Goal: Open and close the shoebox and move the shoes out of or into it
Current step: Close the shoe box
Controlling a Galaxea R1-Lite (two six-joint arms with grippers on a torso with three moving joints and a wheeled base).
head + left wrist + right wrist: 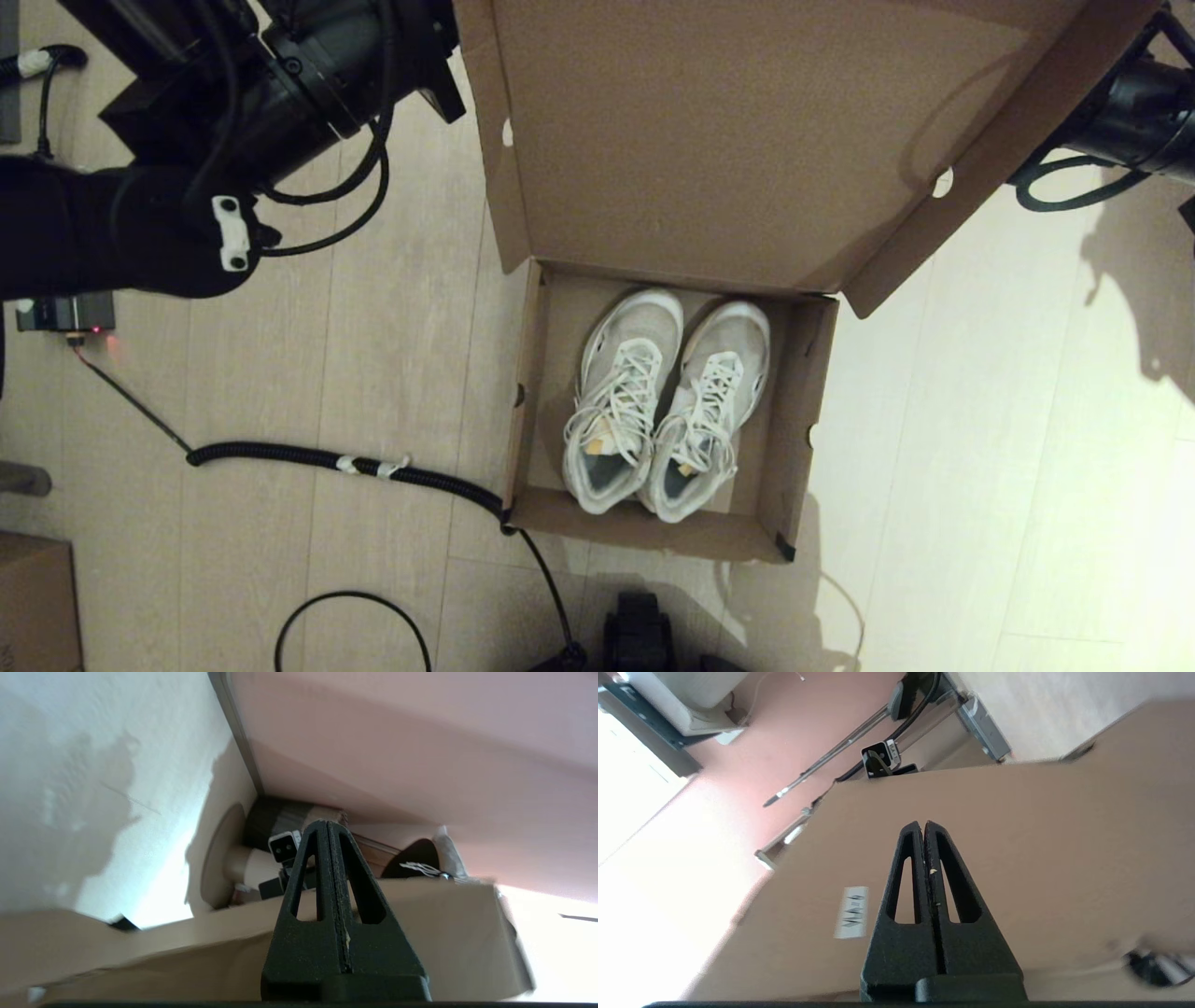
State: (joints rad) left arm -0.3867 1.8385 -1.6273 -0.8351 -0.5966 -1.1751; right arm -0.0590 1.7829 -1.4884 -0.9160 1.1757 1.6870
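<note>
Right claw (923, 826) and left claw (327, 826), fingers together, flank the shoebox (803, 392); cable (345, 462) alongside.

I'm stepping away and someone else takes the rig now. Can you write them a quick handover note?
Left gripper: jaws shut, empty, raised at the lid's left edge.
Right gripper: jaws shut, empty, behind the lid's outer face, near its white label.
Shoebox sits on the floor, lid open and standing up.
Shoes lie side by side inside the box.
Done: box open, shoes in.
Left: either lift the shoes out or close the lid.
</note>
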